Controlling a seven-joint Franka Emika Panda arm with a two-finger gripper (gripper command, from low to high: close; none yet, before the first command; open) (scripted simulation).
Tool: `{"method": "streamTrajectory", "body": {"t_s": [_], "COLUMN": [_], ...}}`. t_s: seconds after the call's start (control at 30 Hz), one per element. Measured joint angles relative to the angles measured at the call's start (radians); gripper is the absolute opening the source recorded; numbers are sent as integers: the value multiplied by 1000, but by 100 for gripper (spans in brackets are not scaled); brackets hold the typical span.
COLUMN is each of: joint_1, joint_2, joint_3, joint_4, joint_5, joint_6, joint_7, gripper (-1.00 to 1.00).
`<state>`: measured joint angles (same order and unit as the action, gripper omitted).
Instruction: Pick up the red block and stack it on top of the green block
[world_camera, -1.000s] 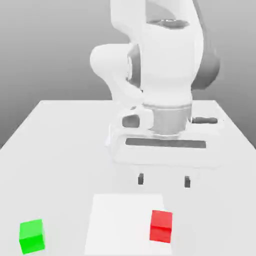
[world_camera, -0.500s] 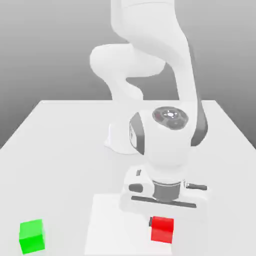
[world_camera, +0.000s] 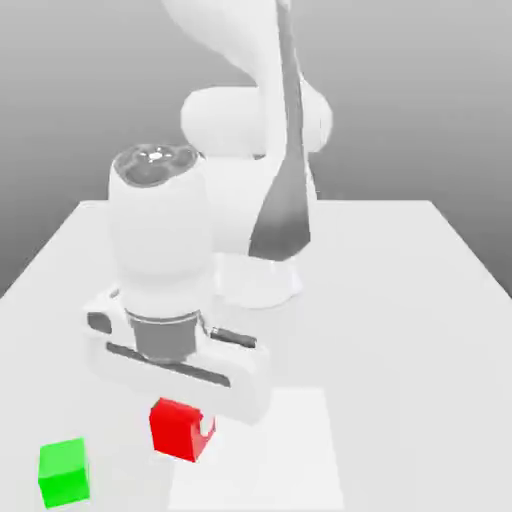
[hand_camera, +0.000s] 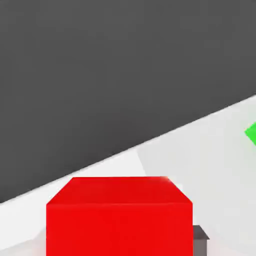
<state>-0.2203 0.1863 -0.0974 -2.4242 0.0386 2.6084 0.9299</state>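
The red block (world_camera: 172, 428) hangs just above the table, held under my hand, with my gripper (world_camera: 185, 428) shut on it. One pale fingertip (world_camera: 208, 428) shows against the block's side on the exterior view's right. The green block (world_camera: 63, 471) rests on the table near the front corner, at the exterior view's left of the red block and apart from it. In the hand view the red block (hand_camera: 119, 220) is close and large, a dark fingertip (hand_camera: 200, 236) sits beside it, and a corner of the green block (hand_camera: 251, 133) shows at the picture's edge.
A lighter square patch (world_camera: 290, 450) marks the white table (world_camera: 400, 320) near its front edge. The arm's base (world_camera: 262, 282) stands at the table's middle back. The table's front edge runs close to both blocks.
My hand came down over the red block, closed on it, then swung toward the exterior view's left with the block lifted. The red block now sits much nearer the green block.
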Motion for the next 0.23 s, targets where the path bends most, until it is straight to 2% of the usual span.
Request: {"method": "streamTrajectory", "body": {"t_s": [0.1, 0.13, 0.23], "joint_1": [-84, -94, -94], "joint_2": [120, 149, 149], "joint_3": [-28, -28, -28], "joint_4": [59, 66, 66], "joint_5": [48, 58, 58], "joint_6": [59, 81, 81], "joint_7": [-77, -87, -87], "gripper": [-100, 100, 100]}}
